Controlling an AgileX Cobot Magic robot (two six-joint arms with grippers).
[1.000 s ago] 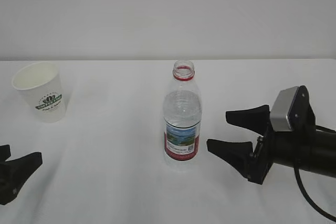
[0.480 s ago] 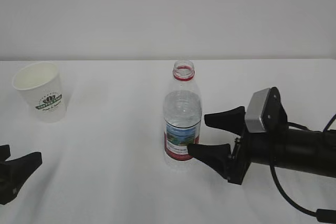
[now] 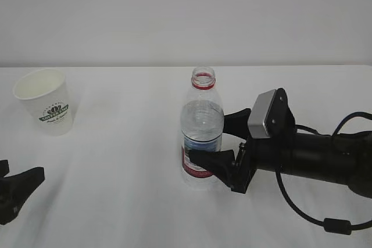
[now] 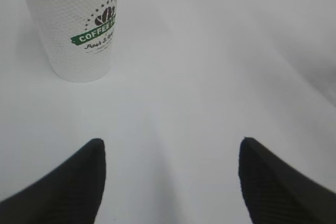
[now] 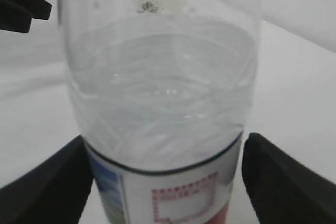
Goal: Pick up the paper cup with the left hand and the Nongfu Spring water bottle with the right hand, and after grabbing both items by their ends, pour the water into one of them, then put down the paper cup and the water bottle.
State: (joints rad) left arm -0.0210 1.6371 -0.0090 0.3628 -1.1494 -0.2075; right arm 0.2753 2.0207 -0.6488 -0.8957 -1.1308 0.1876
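Right wrist view has the right hand (image 5: 165,182) spread wide, a black finger (image 5: 42,182) low on each side, with the bottle (image 5: 163,103) filling the space between them. Both fingers sit just beside the label band, and whether they touch the plastic cannot be told; nothing is clamped. Water (image 5: 163,93) fills the ribbed body above the label, and past the bottle, far off and blurred through the plastic, the cup shows small.

Exterior view shows that same hand (image 3: 224,143) reaching in level from the right, one finger in front of the bottle's (image 3: 201,129) lower label and the other behind it. The bottle stands upright on the white table (image 3: 128,161), uncapped, red ring at the neck, just ahead of the hand's grey plate. A black cable (image 3: 314,219) trails beneath the arm.

Left wrist view shows the left hand (image 4: 170,182) also wide open and holding nothing, its two finger tips low in the picture. The cup (image 4: 73,24) stands upright well ahead of it and off to its left, outside the line of the gap, green logo facing the hand.
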